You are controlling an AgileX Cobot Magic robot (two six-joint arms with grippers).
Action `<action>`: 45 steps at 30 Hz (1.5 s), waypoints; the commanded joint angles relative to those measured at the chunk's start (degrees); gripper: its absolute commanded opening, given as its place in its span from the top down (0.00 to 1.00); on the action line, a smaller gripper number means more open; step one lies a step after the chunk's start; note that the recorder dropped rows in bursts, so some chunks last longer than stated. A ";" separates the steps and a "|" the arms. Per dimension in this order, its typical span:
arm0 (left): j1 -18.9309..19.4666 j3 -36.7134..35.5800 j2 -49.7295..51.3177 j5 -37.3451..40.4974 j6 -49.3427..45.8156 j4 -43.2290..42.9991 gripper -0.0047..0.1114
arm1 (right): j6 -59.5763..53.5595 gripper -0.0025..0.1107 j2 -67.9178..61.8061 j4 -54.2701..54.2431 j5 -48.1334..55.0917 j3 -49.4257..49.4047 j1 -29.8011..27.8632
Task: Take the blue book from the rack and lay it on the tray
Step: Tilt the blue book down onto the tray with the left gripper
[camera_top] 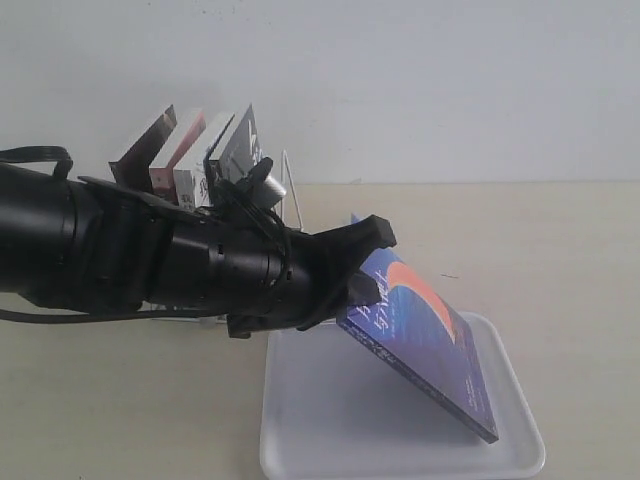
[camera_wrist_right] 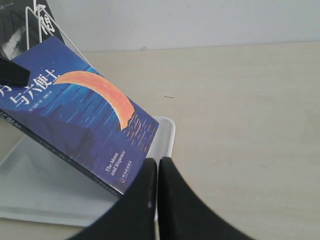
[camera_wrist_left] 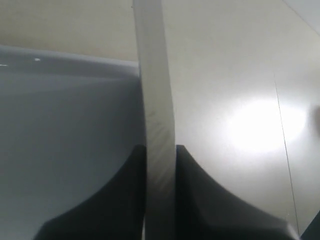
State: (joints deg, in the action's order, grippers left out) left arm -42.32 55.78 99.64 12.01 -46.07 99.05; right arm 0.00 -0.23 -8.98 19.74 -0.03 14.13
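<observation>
So the left gripper (camera_top: 372,262) has the blue book (camera_top: 425,340) clamped by its upper end, one finger on the cover and one behind it. The left wrist view shows it best: the pale page edge (camera_wrist_left: 155,75) runs straight up between the two black fingers (camera_wrist_left: 200,190), which sit tight on either side. The book hangs tilted over the tray (camera_top: 330,420), cover with the orange crescent facing up and out, and its low corner is down by the tray's right rim. I can't tell whether that corner actually touches. The rack (camera_top: 292,190) is on the table, well in from the back edge, with the other books (camera_top: 200,150) leaning in its slots; the tray lies close by it, to the right and a little in front. The right gripper (camera_wrist_right: 158,162) is closed with nothing in it, fingers pressed together, well away from the book.
</observation>
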 commanded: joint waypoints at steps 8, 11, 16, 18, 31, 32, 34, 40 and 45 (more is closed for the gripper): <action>-0.35 0.56 -0.29 2.55 1.49 0.89 0.92 | -0.42 0.98 0.23 0.44 -0.62 0.03 -0.32; -0.35 0.56 -0.29 2.89 1.49 0.89 0.92 | -0.42 0.98 0.23 0.44 -0.62 0.03 -0.32; -0.35 0.56 -0.29 1.05 1.49 0.89 0.92 | -0.42 0.98 0.23 0.44 -0.62 0.03 -0.32; -0.35 0.56 -0.29 1.05 1.49 0.89 0.92 | -0.42 0.98 0.23 0.44 -0.62 0.03 -0.32; -0.35 0.56 -0.29 1.62 2.58 0.89 0.92 | -0.42 0.98 0.23 0.44 -0.62 0.03 -0.32; -0.35 0.56 -0.29 1.62 2.47 0.89 0.92 | -0.42 0.98 0.23 0.44 -0.62 0.03 -0.32; -0.35 0.56 -0.29 1.62 2.47 0.89 0.91 | -0.42 0.98 0.23 0.44 -0.62 0.03 -0.32; -0.35 0.56 -0.29 2.75 -1.17 0.89 0.88 | -0.42 0.98 0.23 0.44 -0.62 0.03 -0.32; -0.35 0.56 -0.29 2.86 -1.17 0.89 0.88 | -0.42 0.98 0.23 0.44 -0.62 0.03 -0.32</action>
State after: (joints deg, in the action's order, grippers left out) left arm -42.43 55.78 99.64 13.84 -46.65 99.16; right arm 0.00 -0.23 -8.98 19.74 -0.03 14.13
